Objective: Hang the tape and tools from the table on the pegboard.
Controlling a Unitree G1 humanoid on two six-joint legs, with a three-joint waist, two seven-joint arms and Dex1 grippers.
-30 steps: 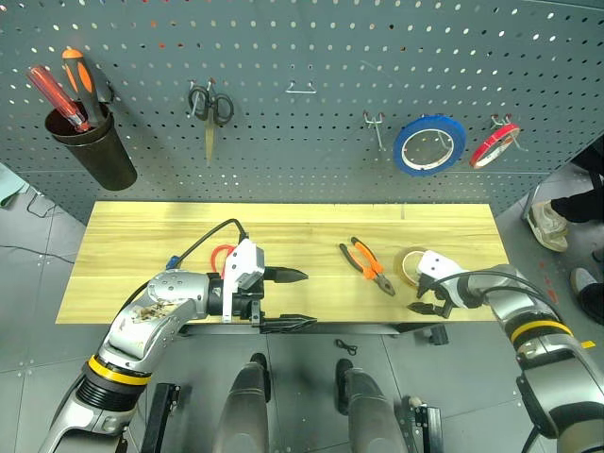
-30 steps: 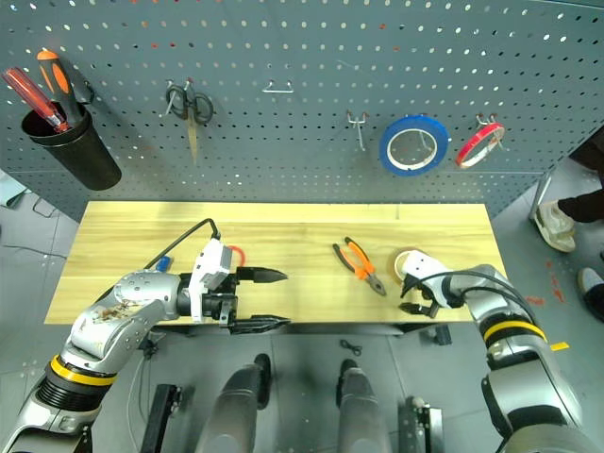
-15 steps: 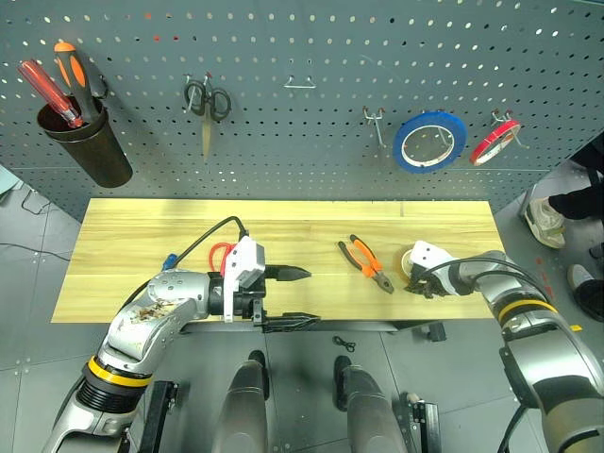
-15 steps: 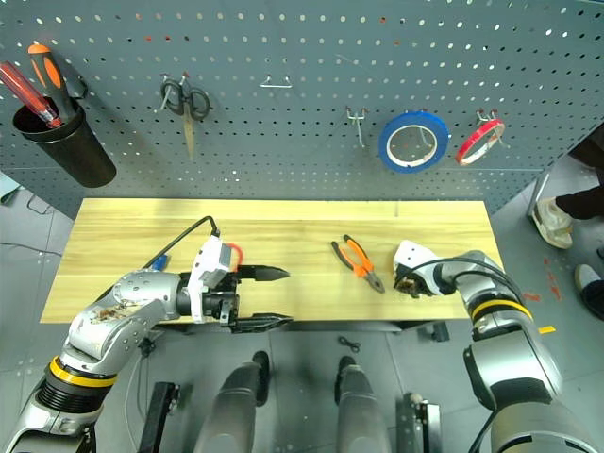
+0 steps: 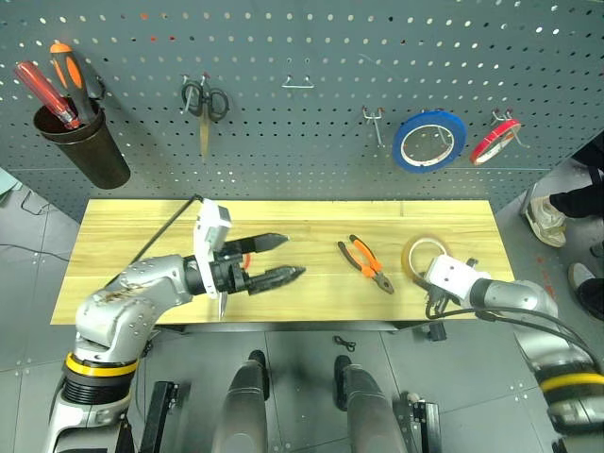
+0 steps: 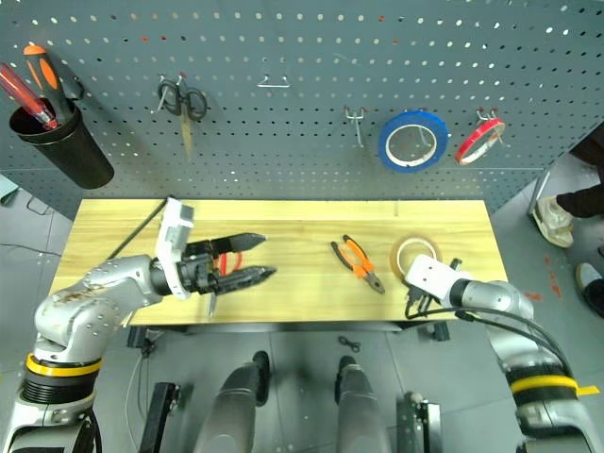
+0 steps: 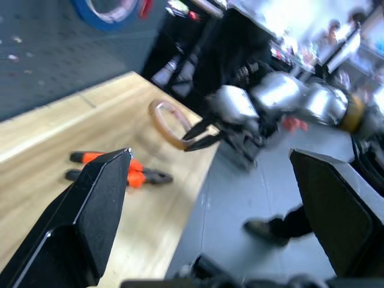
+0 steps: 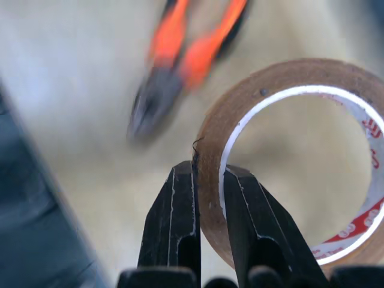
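Right end effector (image 8: 207, 180) clamped on the wall of the tape (image 8: 288, 162), ring held tilted just above the tabletop's (image 5: 283, 222) right end. Free pegboard (image 5: 283, 57) hook (image 5: 374, 123) up and slightly left. Left end effector (image 5: 278, 257) wide open, empty, farther off.

Translucent tan tape ring (image 8: 288, 162) showing red print inside; orange-and-black pliers (image 5: 366, 264) lying on pale yellow plank table (image 5: 311, 226).
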